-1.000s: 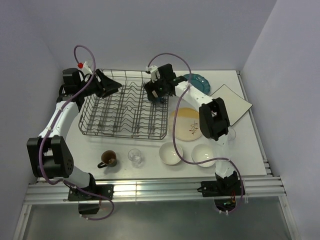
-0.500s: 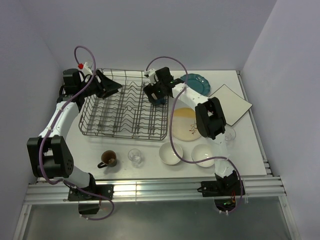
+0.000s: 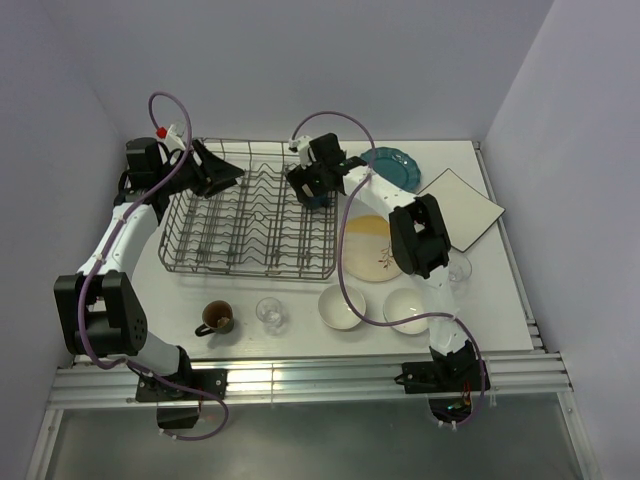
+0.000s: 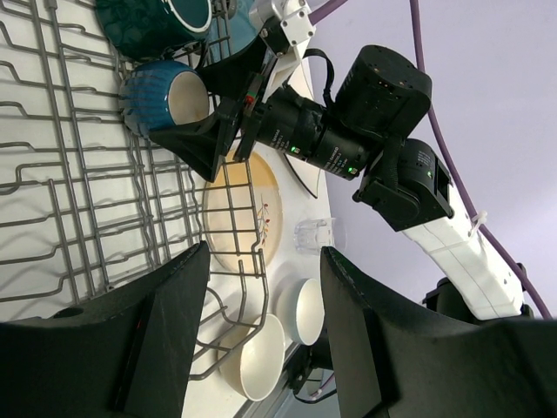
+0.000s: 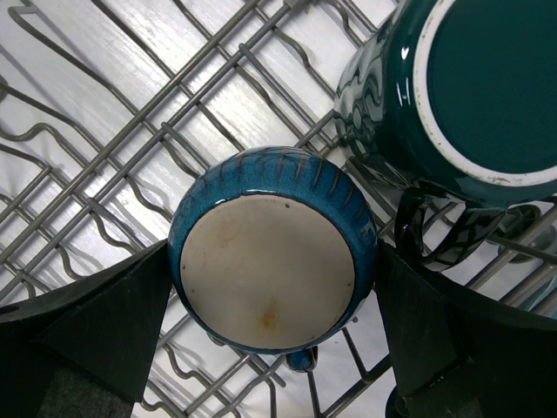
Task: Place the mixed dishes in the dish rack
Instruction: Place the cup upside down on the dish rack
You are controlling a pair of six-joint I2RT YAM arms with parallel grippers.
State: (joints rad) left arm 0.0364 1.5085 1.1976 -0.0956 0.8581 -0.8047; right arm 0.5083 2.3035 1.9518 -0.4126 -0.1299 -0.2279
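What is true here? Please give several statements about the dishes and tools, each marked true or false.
1. The blue mug and the teal mug stand upside down in the dish rack. True.
2. The left tool is shut on a dish. False: it is open and empty.
3. The yellow-cream plate is already in the rack. False: it lies on the table, right of the rack.
4. The right tool has its fingers on either side of the blue mug. True.
5. A brown mug and a clear glass stand on the table. True.
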